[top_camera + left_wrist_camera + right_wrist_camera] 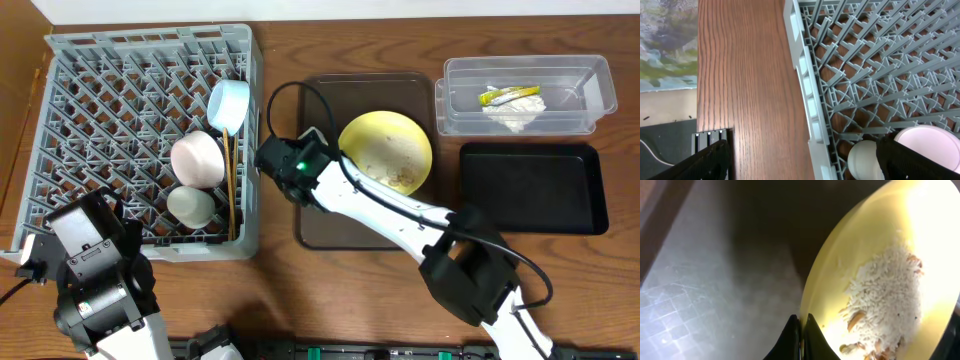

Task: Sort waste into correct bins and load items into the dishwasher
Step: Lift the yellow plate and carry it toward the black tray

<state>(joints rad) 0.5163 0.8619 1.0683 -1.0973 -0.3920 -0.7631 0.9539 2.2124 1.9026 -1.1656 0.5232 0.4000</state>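
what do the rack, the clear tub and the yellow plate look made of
The grey dish rack: matte moulded plastic, judging by its uniform lattice. The clear tub: glossy transparent plastic; its walls are see-through. The yellow plate: smooth, shiny under glare, so glazed ceramic or hard plastic; cannot tell which.

The rack (100,130) sat left on the tabletop (350,40), bowls (197,158), cup (190,205) and chopsticks (231,185) along its right side. The right gripper held the plate (385,150) by its rim above the serving tray (330,100), centre. Right: tub (590,75) holding napkin (515,115) and wrapper (510,96), flat tray (535,188) before it.

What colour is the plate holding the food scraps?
The plate is pale yellow, clearest in the overhead view.
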